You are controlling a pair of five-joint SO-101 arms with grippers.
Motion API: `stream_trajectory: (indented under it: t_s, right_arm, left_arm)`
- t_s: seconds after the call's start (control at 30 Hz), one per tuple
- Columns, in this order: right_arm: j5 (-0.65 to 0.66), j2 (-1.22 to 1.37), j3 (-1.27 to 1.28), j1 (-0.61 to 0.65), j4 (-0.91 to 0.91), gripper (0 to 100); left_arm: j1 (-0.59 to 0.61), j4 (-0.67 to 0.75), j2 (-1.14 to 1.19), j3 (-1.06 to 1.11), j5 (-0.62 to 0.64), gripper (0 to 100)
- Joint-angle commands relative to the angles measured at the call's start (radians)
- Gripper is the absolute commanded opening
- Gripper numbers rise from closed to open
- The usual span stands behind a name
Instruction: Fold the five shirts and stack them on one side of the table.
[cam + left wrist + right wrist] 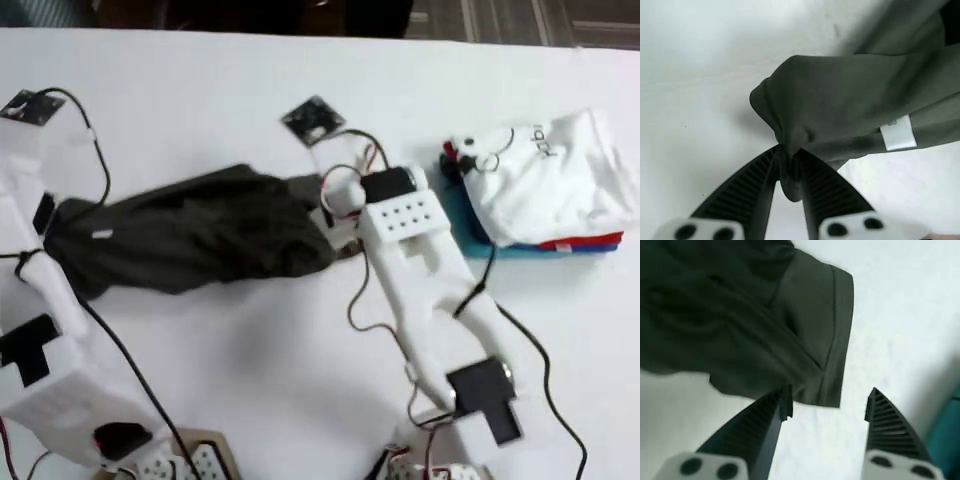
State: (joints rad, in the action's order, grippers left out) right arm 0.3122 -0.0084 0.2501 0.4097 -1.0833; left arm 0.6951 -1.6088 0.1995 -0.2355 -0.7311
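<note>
A dark olive shirt [195, 238] lies bunched and stretched across the middle of the white table [300, 380]. My left gripper [788, 157] is shut on a pinched fold of this shirt [840, 100] at its left end; a white label [897, 132] shows on the cloth. My right gripper [827, 400] stands open over the shirt's right end, beside a hemmed sleeve [825, 340], with nothing between its fingers. The right arm [420, 250] reaches in from the front. A stack of folded shirts [545, 185], white on top of red, blue and teal, sits at the right side.
Two black square camera boards are mounted on the arms. Cables [120, 350] trail from both arms across the front. A teal edge [947, 425] of the stack lies close to the right gripper.
</note>
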Motion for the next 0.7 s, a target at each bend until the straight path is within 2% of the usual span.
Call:
stream_trajectory:
  t_s: [0.0, 0.23, 0.43, 0.67]
  right_arm:
    - [-0.097, 0.090, -0.032, -0.008, 0.056, 23.6]
    - [-0.190, 0.278, -0.207, -0.012, -0.074, 23.6]
    - [-0.196, 0.372, -0.334, -0.008, -0.163, 23.5]
    - [-0.198, 0.421, -0.358, -0.008, -0.182, 9.2]
  left_arm:
    - [0.011, 0.015, -0.012, -0.004, -0.008, 3]
    - [0.012, 0.015, -0.012, -0.004, -0.008, 3]
    - [0.012, 0.015, -0.012, -0.004, -0.008, 3]
    - [0.012, 0.015, -0.012, -0.004, -0.008, 3]
